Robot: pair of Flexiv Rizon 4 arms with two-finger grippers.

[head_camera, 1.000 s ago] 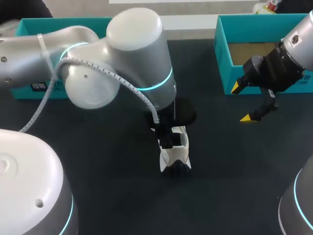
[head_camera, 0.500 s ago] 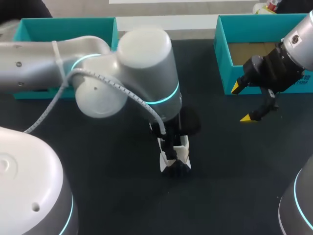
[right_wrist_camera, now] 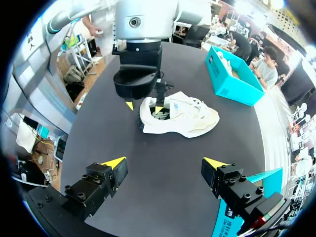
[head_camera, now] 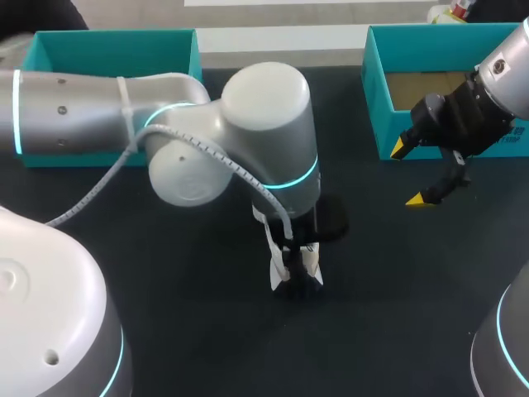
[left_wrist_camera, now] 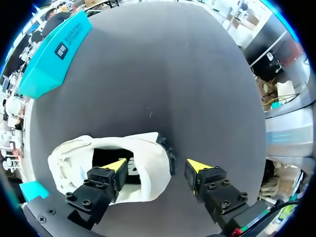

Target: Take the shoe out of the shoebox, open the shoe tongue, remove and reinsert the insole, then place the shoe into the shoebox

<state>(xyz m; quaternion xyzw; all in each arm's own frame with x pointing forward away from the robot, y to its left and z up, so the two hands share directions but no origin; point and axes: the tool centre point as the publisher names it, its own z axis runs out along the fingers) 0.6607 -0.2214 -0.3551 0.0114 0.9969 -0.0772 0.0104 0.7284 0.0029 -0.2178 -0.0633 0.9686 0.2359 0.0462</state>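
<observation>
- Close in, at the middle of the tabletop [left_wrist_camera: 163,74]: white shoe [right_wrist_camera: 185,117], out of the box, sole down, opening upward, mostly hidden under the left arm [head_camera: 264,124] in the head view.
- Straight down over the heel: left tool [left_wrist_camera: 158,165], spread, one yellow fingertip inside the shoe's opening, the other outside past the heel rim with a sliver of gap; heel wall between the two, not pinched.
- Around the shoe: a wide stretch of dark tabletop toward the right side and toward the far edge, nothing touching the shoe but the tool's inner finger, and even that contact hard to tell.
- Further right, well apart from the shoe: right tool [right_wrist_camera: 165,163], spread, holding nothing, hanging above the tabletop; one tip near the shoebox's front wall, the other lower over bare surface.
- At the far right edge: teal shoebox [head_camera: 376,99], open at the top, brown bottom showing inside.
- At the far left edge: second teal box [head_camera: 107,41], open too, partly behind the left arm, well apart from the shoe.
</observation>
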